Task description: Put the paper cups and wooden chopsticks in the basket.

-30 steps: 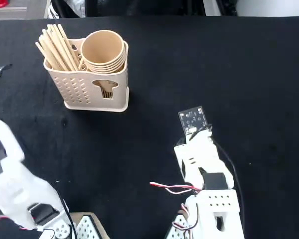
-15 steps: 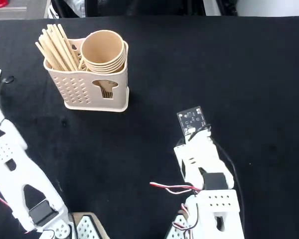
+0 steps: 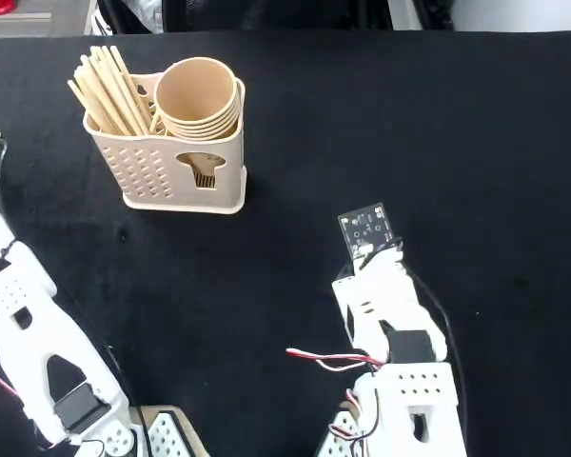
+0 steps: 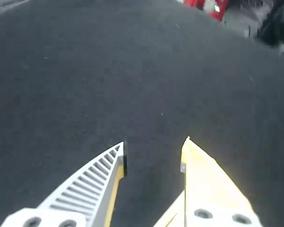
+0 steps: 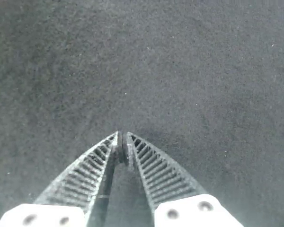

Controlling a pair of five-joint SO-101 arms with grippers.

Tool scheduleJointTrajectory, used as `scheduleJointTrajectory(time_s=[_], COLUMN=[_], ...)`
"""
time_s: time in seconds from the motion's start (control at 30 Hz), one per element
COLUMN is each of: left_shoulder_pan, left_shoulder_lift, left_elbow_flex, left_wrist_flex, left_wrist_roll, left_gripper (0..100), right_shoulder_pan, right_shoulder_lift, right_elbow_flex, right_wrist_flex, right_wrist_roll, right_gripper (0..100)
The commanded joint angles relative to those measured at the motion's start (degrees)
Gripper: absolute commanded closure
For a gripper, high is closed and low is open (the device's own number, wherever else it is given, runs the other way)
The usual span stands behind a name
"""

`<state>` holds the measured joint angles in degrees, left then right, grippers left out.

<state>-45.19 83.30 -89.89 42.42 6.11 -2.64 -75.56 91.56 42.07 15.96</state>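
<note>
A beige perforated basket stands at the far left of the black table. A stack of paper cups sits in its right half, and a bundle of wooden chopsticks leans in its left half. My left arm lies along the table's left edge, well clear of the basket. Its gripper is open over bare black cloth with nothing between the fingers. My right arm rests at the front centre, and its gripper is shut and empty above the cloth.
The black cloth covers the whole table. Red and dark items lie beyond the table's far edge. The arm bases stand at the front edge.
My left arm has shifted a little at the table's left edge, and its gripper is lower. The right arm, basket, cups and chopsticks have stayed put.
</note>
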Motion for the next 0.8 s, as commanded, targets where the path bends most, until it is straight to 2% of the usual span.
scheduleJointTrajectory(time_s=[0.0, 0.13, 0.3, 0.43, 0.67, 0.77], left_shoulder_pan=[-0.1, 0.2, 0.4, 0.3, 1.8, 2.8], left_shoulder_lift=[-0.5, 1.6, 1.5, 1.1, -0.2, -0.1], left_elbow_flex=[-1.5, 5.5, 11.0, 9.6, -1.4, -5.8], left_wrist_flex=[-6.4, -18.2, -16.6, -5.2, 19.7, 27.8], left_wrist_roll=[4.6, 3.4, 1.6, 2.5, 2.8, 2.5], left_gripper=[80, 87, 89, 97, 97, 97], right_shoulder_pan=[0.4, 0.4, 0.4, 0.4, 0.4, 0.4], right_shoulder_lift=[-0.7, -0.7, -0.7, -0.7, -0.7, -0.7], right_elbow_flex=[-1.4, -1.4, -1.4, -1.5, -1.5, -1.5], right_wrist_flex=[-0.4, -0.4, -0.4, -0.4, -0.4, -0.4], right_wrist_roll=[0.4, 0.4, 0.4, 0.4, 0.4, 0.4], right_gripper=[98.7, 98.7, 98.7, 98.7, 98.7, 98.7])
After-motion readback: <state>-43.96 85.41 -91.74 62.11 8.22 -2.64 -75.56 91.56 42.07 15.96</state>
